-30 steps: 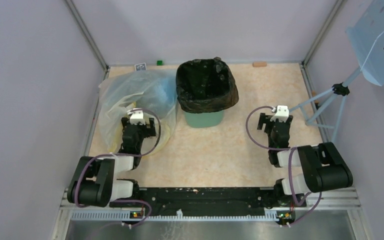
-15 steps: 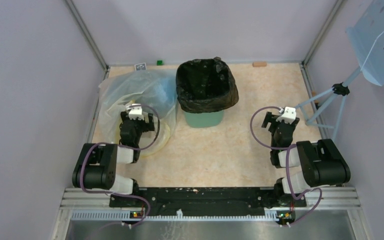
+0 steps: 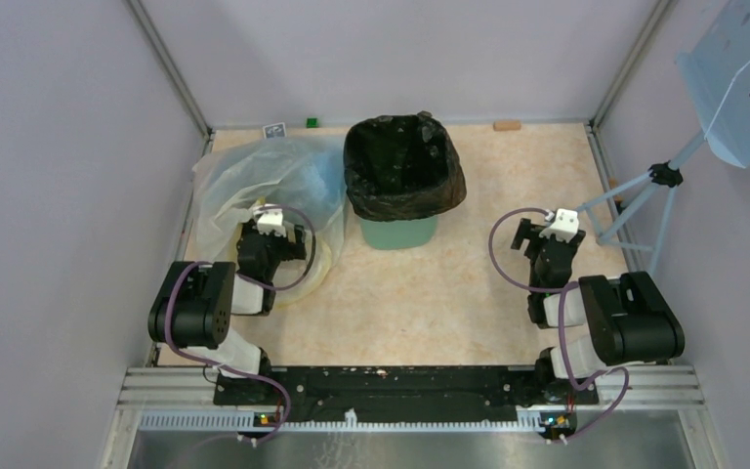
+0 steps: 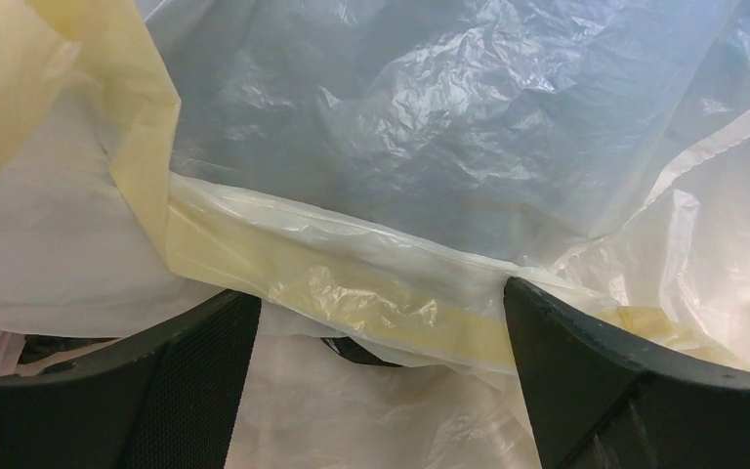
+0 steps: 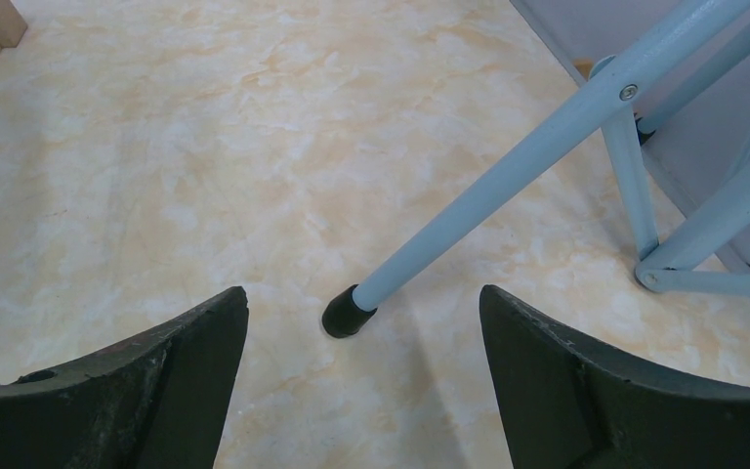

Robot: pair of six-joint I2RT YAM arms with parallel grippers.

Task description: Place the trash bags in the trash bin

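Clear bag [image 3: 254, 176] under left hand [image 4: 379, 298], perhaps touching

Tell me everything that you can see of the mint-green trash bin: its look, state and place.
The trash bin is mint-green, smooth plastic by its look, with no lid. It stands upright on the table, near the middle of the far edge. Only its lower front wall shows: a glossy, crinkled black trash bag lines the inside and folds out over the rim, hiding the upper part. The large clear bag lies close on its left; whether they touch cannot be told.
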